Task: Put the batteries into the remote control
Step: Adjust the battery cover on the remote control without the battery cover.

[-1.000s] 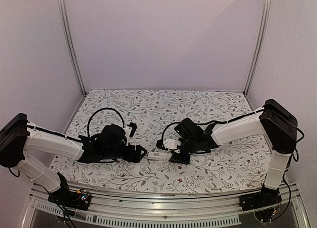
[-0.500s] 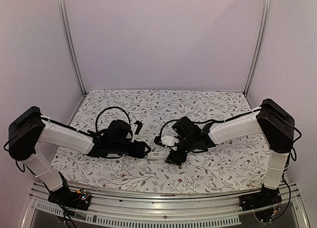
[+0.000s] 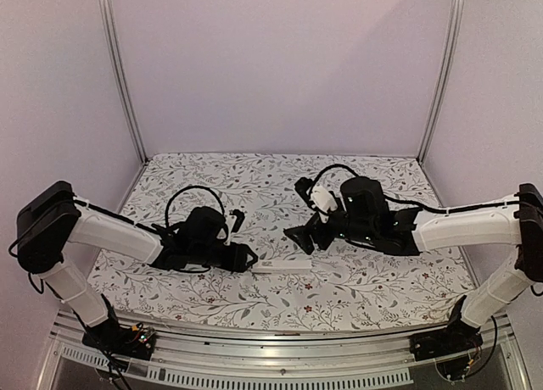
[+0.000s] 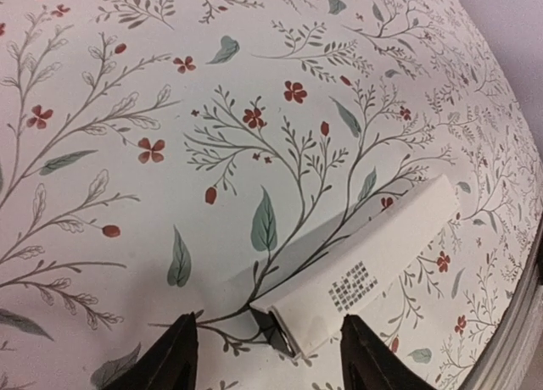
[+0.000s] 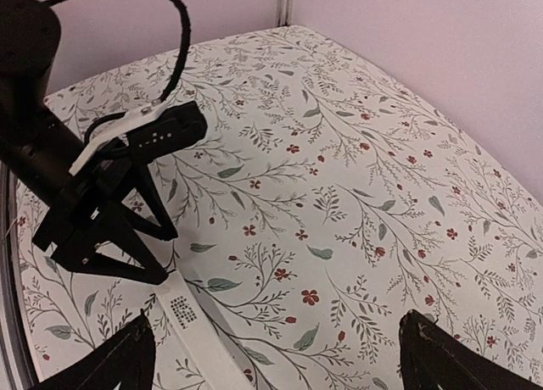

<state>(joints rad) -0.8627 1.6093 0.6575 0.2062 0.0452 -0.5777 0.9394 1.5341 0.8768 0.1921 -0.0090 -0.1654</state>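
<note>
The remote control point(image 3: 282, 264) is a slim white bar lying flat on the flowered cloth near the front middle. In the left wrist view the remote control point(image 4: 373, 267) shows a dotted dark patch, and a dark opening at its near end. My left gripper point(image 3: 246, 256) point(image 4: 267, 343) is open, its fingers low on either side of that end, the right finger close to the remote's edge. My right gripper point(image 3: 301, 236) point(image 5: 276, 356) hangs wide open above and behind the remote control point(image 5: 191, 322), holding nothing. The batteries are out of view.
The flowered cloth point(image 3: 356, 195) covers the whole table. A metal rail point(image 3: 280, 356) runs along the near edge. Two upright frame posts point(image 3: 123, 76) stand at the back corners against plain walls. A black cable point(image 3: 191, 195) loops over the left wrist.
My right gripper opened wide and drew up and back to the right, off the remote. My left gripper's fingers narrowed around the remote's left end. The remote stayed put.
</note>
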